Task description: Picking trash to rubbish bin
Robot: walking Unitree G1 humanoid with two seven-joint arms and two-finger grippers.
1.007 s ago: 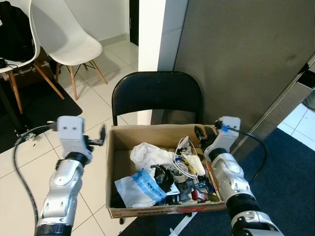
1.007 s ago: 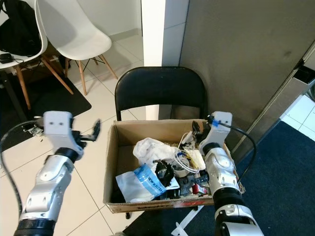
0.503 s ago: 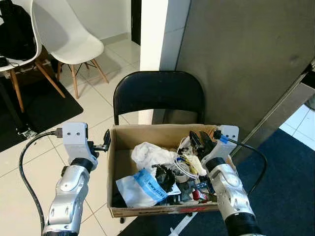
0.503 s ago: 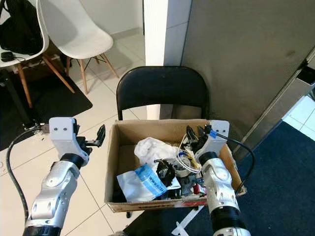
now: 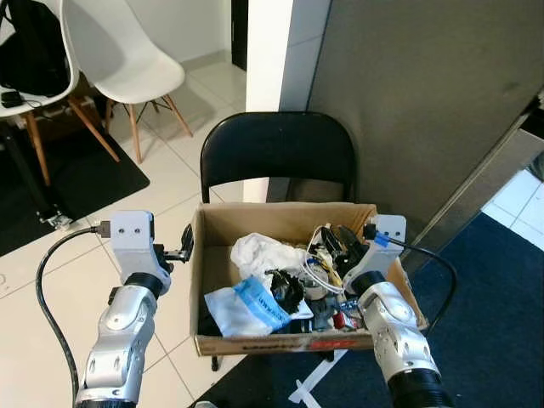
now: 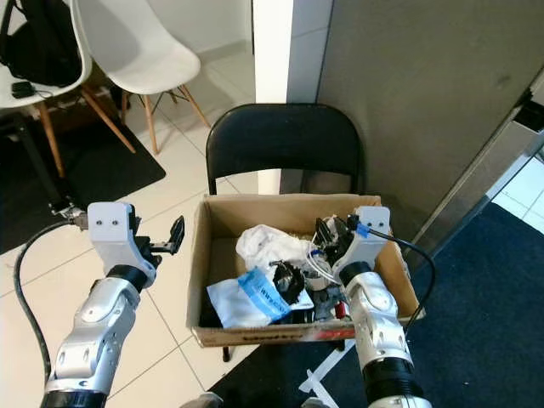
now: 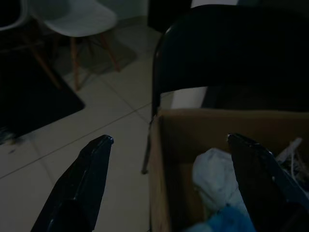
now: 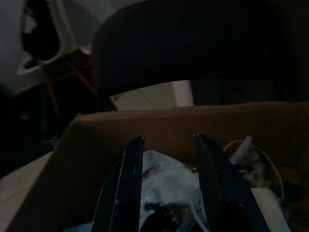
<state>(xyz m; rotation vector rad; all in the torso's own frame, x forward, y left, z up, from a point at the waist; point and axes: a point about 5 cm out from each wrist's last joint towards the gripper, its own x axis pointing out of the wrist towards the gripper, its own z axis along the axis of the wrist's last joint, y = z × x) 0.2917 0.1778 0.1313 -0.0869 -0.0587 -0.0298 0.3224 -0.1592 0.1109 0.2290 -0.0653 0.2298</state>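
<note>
Sitting on a black chair (image 5: 276, 157) over white tile floor (image 5: 51, 263), the box (image 5: 280, 223) holds trash (image 5: 263, 293); right pincer (image 6: 333, 238) apart at its 2 o'clock, left pincer (image 5: 184, 245) apart at 9.

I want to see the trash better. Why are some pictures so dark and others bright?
Left and right eye views: bright and sharp, the cardboard box easy to see. Left wrist view: dim and murky, the left gripper dark. Right wrist view: darker still, the right gripper and black chair almost lost in shadow.
</note>
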